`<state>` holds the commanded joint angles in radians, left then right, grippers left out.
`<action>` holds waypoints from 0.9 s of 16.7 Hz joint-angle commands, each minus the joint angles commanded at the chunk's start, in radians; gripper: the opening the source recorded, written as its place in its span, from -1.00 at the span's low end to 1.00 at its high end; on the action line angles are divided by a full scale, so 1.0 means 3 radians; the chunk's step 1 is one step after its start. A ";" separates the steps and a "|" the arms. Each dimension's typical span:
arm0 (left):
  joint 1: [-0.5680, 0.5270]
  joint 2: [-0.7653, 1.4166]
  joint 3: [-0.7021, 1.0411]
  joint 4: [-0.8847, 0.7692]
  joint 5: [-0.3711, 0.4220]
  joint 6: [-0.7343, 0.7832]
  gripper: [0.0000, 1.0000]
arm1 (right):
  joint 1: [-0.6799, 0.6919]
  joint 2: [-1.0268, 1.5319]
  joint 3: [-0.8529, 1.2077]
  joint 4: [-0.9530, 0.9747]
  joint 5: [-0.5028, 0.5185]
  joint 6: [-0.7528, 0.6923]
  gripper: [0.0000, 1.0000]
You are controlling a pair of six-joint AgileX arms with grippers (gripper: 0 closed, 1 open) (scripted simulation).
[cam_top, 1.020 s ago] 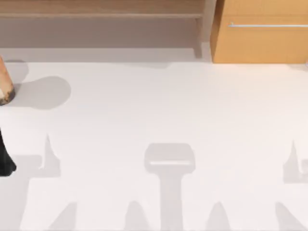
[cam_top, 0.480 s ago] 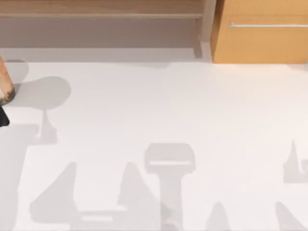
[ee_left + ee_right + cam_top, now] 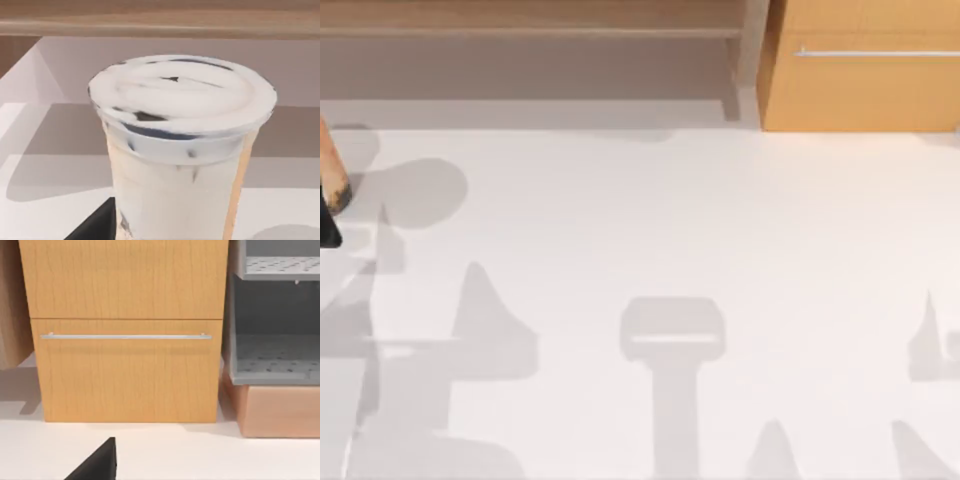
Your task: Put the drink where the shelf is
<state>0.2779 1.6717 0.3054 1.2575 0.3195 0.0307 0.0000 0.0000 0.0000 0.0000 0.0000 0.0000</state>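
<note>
At the table's left edge in the top view, the left gripper [image 3: 328, 228] shows as a dark tip just beside the drink [image 3: 332, 170]; whether its fingers are spread or closed cannot be told. Close before the left wrist camera, the drink [image 3: 182, 150] is a clear plastic cup of milky tea under a flat sealed lid [image 3: 182, 92]. It likely handles as light, thin-walled and slippery, so a moderate hold on the mid-body below the lid rim seems advisable, cup kept upright. Beyond it, the white table [image 3: 650, 230] offers open room. The shelf [image 3: 530, 32] spans the far left; the cabinet [image 3: 865, 90] adjoins it. The right arm is parked facing that cabinet.
</note>
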 joint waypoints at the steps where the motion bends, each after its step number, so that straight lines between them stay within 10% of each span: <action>1: 0.0040 0.0252 0.0048 0.0186 0.0045 0.0006 1.00 | 0.0000 0.0000 0.0000 0.0000 0.0000 0.0000 1.00; 15: 0.0135 0.1137 0.0357 0.0770 0.0154 0.0030 1.00 | 0.0000 0.0000 0.0000 0.0000 0.0000 0.0000 1.00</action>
<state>0.3183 2.0129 0.4125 1.4884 0.3658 0.0398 0.0000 0.0000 0.0000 0.0000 0.0000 0.0000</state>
